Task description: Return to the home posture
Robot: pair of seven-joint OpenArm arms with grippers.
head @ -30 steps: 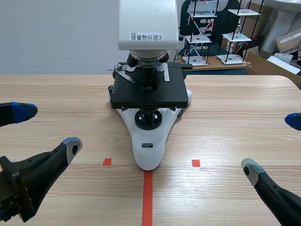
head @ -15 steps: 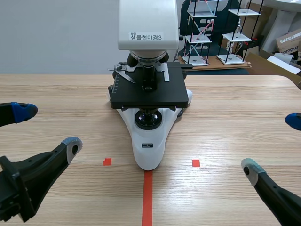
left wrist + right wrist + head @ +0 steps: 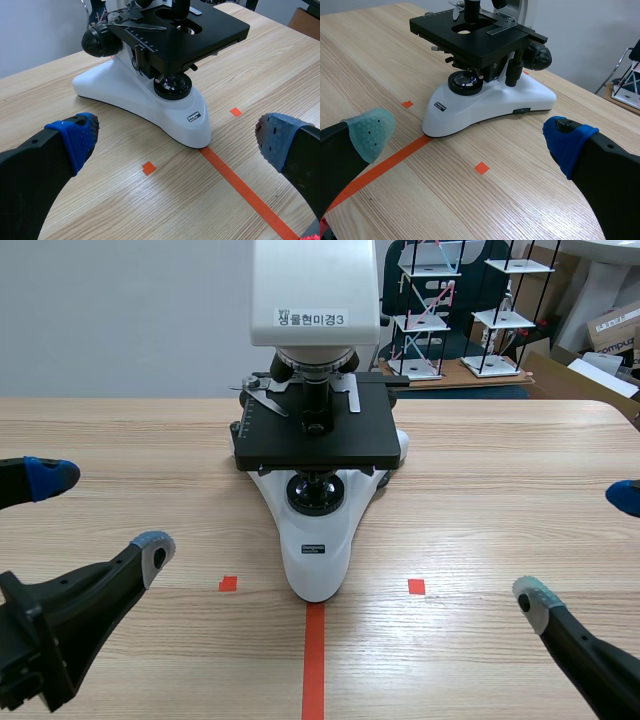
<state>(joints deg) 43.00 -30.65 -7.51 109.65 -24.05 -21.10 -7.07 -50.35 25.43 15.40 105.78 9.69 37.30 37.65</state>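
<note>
Finishing the home posture well means settling each arm low, clear of the microscope (image 3: 318, 540) at the middle of the bench (image 3: 500, 470); the left tool (image 3: 100, 511) and right tool (image 3: 578, 545) flank it, well apart, fingers spread and empty.

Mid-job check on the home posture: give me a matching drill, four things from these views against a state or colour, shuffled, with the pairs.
Column one:
1. left gripper
2. right gripper
3. microscope stage
4. tape line

Column two:
A. orange-red, runs from the white base toward the robot
B. jaws open, empty, right of the stage
C. black, flat, above the lens
D. jaws open, empty, left of the stage

Pairs: 1-D, 2-B, 3-C, 4-A.
</note>
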